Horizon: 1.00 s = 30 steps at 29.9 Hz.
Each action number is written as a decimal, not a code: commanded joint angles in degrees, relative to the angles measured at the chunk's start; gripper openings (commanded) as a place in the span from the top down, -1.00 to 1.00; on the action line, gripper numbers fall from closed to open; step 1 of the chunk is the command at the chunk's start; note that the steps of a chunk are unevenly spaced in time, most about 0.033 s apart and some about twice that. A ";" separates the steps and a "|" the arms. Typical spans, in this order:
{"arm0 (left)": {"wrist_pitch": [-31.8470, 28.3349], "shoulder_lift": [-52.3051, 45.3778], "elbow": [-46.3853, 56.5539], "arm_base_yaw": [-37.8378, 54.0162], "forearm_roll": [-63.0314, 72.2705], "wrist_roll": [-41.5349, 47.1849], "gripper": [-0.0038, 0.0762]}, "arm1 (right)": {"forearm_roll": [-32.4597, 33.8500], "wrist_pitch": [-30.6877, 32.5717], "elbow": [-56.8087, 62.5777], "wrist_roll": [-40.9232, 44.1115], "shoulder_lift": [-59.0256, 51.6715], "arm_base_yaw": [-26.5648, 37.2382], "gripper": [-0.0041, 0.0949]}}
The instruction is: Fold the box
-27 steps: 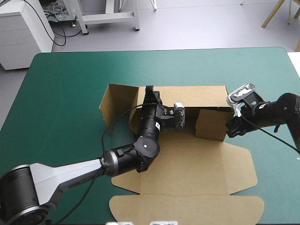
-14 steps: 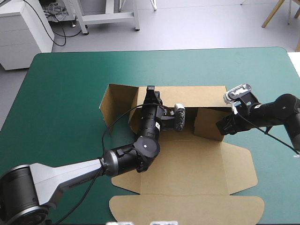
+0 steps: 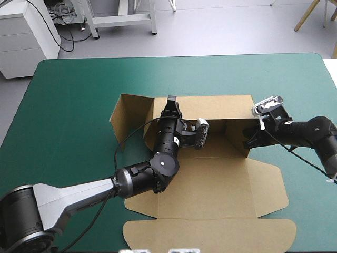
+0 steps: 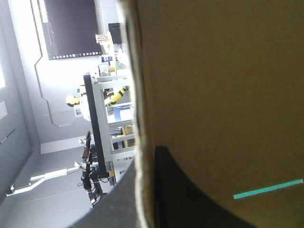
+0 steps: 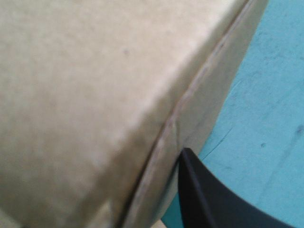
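**Colleague:** Where is the box now?

**Me:** The box (image 3: 210, 179) lies near the middle of the worktop (image 3: 68, 105). The greater part of it is flat, with the lid side toward me. Its far wall (image 3: 210, 108) stands upright. The left flap (image 3: 129, 118) at the wall's end stands too, angled outward.

**Colleague:** And how are your arms placed?

**Me:** My left arm reaches forward over the flat board, with the elbow bent above it and the wrist pointing to the far edge. The left pincer (image 3: 170, 104) is closed on the top edge of the far wall. In its wrist view the edge of the board runs between the two black fingers. My right arm comes in low from the right side. The right pincer (image 3: 250, 140) is around the edge of the right flap (image 3: 235, 138), which stands turned inward at the wall's end. This pincer is partly open and closing.

**Colleague:** How will you do this step well?

**Me:** I judge the step is to bring the right flap square to the far wall. I would hold the wall firm with the left pincer, without pulling, so that the crease does not bow. With the right I would push slowly, close to the fold. A push far from the fold may bend the thin board or drag the whole sheet. I would stop when the flap meets the wall at a right angle.
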<state>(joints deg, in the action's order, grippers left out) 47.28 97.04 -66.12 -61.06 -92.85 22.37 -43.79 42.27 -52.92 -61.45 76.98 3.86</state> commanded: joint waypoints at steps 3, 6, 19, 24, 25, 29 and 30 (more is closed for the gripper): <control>-0.72 -2.31 -1.00 -0.26 -1.88 -0.30 0.93 | -6.69 -0.87 -0.84 -3.51 -1.29 -0.13 0.93; -0.72 -2.31 -1.00 -0.26 -2.31 -0.30 0.93 | -6.97 -1.21 -0.84 -3.08 -1.29 -0.13 0.92; -0.72 -2.31 -1.00 -0.26 -4.25 -0.30 0.85 | -7.67 0.19 -0.84 0.92 -1.29 -0.13 0.92; -0.72 -2.31 -1.00 -0.26 -6.33 -0.15 0.28 | -5.12 0.44 -0.84 3.71 -1.29 -0.13 0.92; -0.72 -2.22 -1.00 -0.26 -6.68 0.11 0.11 | -4.29 0.44 -0.84 4.37 -1.29 -0.13 0.92; -0.62 -1.91 -1.00 -0.26 -9.58 3.92 -0.29 | -1.74 0.51 -0.84 6.52 -1.29 -0.13 0.92; -0.62 -1.64 -0.89 -0.26 -10.47 4.95 -0.31 | -1.74 0.51 -0.84 6.62 -1.29 -0.13 0.92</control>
<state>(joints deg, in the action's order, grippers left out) 44.89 97.30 -65.82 -61.06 -97.43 24.07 -44.16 39.21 -52.27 -56.50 77.09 3.89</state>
